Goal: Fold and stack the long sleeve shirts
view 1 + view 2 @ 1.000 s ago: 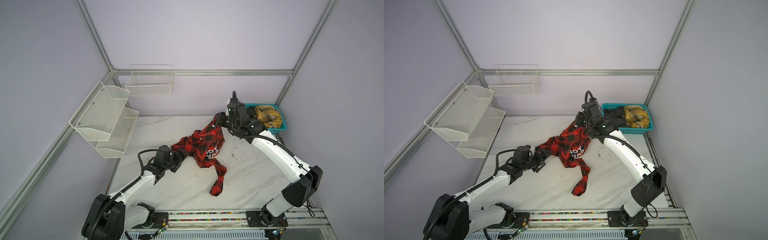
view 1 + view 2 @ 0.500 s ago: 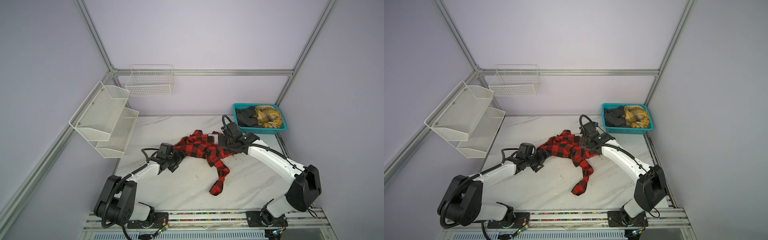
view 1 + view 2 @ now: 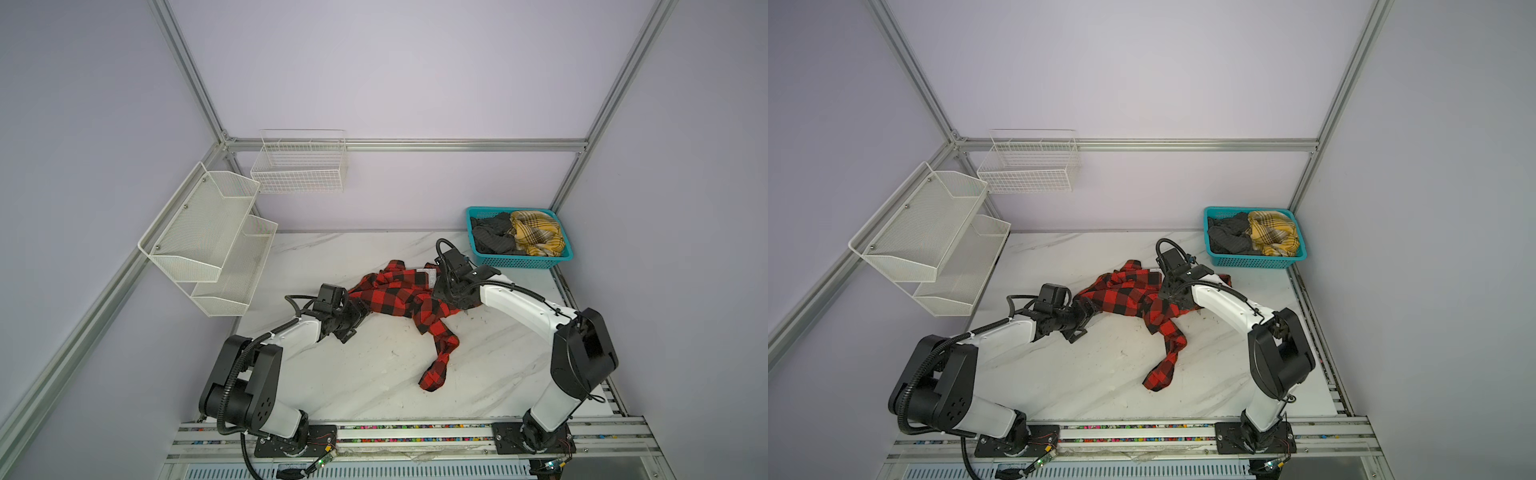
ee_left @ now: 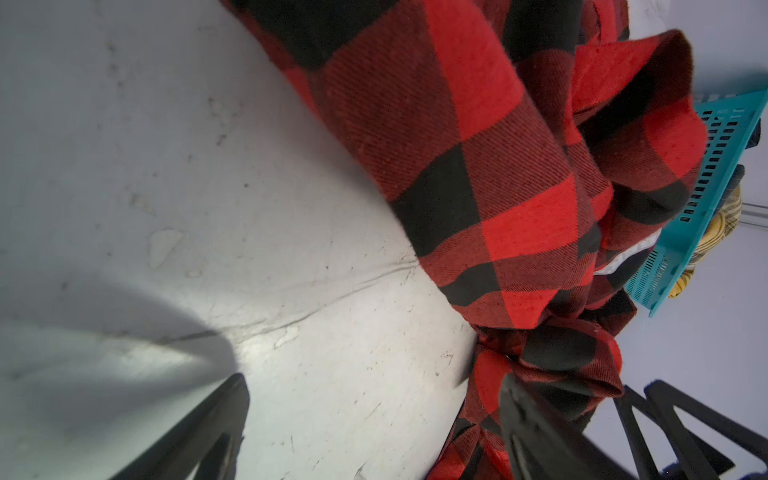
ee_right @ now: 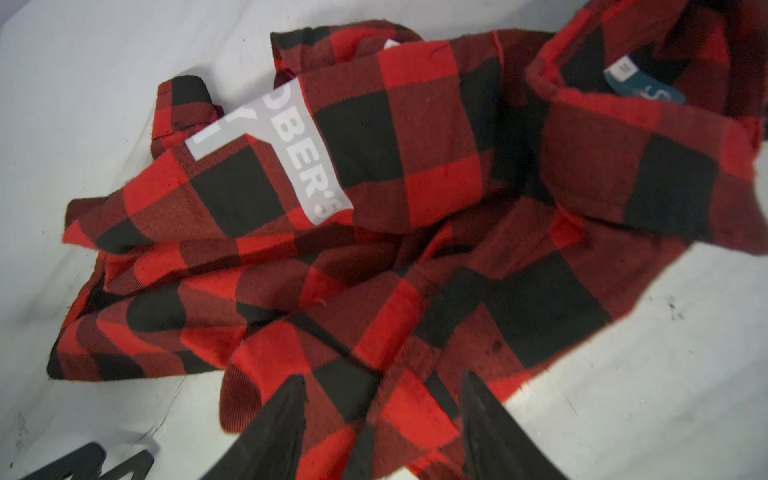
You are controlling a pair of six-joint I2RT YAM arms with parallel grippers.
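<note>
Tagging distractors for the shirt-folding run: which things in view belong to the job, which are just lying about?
Job: red-and-black buffalo-check cloth shirt; yellow plaid cloth shirt and dark grey cloth shirt, both in the teal plastic basket.
Lying about: white mesh two-tier shelf; white wire basket.

The buffalo-check shirt (image 3: 399,297) is red and black in big squares, with white block letters (image 5: 291,153) and a teal neck label (image 5: 648,89); the counter (image 3: 374,374) is white marble with thin grey veins; the basket (image 3: 523,262) is teal; in it lie a dark grey shirt (image 3: 492,239) and a yellow plaid shirt (image 3: 538,232) with darker lines; the mesh shelves (image 3: 199,232) and wire basket (image 3: 299,166) are white; the walls (image 3: 395,62) are pale lilac; the left arm (image 3: 295,332) and right arm (image 3: 519,307) are white with black joints; the left claw (image 4: 374,415) and right claw (image 5: 382,407) are black.
</note>
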